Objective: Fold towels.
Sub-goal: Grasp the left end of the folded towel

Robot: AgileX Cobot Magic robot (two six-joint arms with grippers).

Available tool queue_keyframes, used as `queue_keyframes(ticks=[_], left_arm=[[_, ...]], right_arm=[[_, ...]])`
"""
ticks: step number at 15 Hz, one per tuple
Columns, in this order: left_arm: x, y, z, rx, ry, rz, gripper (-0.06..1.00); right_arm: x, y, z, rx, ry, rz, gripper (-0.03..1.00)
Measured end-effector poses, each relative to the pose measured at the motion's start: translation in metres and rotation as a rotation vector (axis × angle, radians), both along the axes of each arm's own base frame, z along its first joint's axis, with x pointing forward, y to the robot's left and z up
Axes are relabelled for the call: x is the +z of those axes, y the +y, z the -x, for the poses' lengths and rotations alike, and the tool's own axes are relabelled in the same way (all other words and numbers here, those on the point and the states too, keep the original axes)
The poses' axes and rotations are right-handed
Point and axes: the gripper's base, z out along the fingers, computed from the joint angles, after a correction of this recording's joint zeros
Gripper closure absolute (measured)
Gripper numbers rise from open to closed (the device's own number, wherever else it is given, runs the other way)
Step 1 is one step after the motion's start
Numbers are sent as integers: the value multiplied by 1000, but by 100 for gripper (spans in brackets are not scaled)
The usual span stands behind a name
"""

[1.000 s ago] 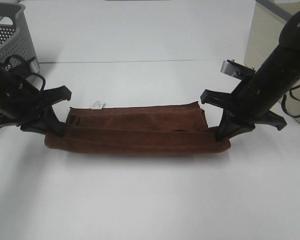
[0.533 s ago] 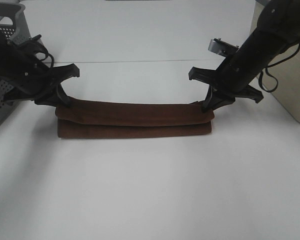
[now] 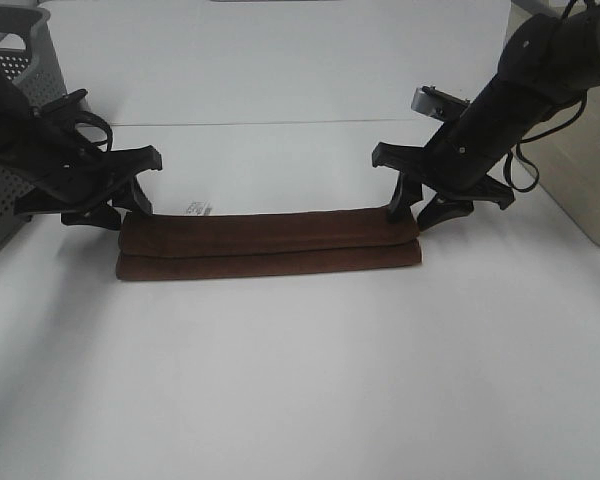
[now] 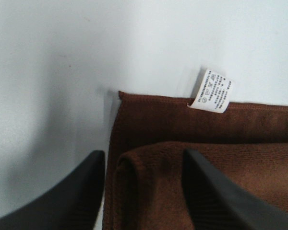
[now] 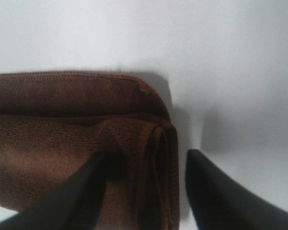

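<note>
White tabletop (image 3: 300, 380) carries the folded reddish-brown towel (image 3: 270, 245) as a long strip across its middle, left gripper (image 3: 115, 212) and right gripper (image 3: 412, 215) at its ends with jaws apart, holding nothing, while the left wrist view shows print on the white tag (image 4: 212, 90).

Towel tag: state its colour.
The tag is white with tiny dark print; the left wrist view shows it best.

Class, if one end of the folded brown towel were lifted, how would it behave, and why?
Likely floppy: the towel lies in soft rounded folds, so a lifted end would probably sag and unfold. Probably light: thin cloth. Its nubby weave suggests it would drag on the table, not slide.
</note>
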Motion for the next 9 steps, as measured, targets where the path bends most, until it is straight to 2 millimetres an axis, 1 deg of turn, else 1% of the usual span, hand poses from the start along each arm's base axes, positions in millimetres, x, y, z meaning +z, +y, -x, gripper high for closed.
queue_keyframes(ticks=[1,2,3,6,9], left_arm=[[0,0,0,-2,1,0,33],[0,0,0,-12,5,-6,26],[0,0,1,-29,10,-18,23],[-4,1,2,-42,23,-28,22],[-20,0,2,-32,63,-23,22]], right_arm=[[0,0,0,0,1,0,33],[0,0,0,1,3,0,25],[0,0,1,3,9,-1,22],[0,0,2,9,24,-1,20],[0,0,2,10,25,-1,20]])
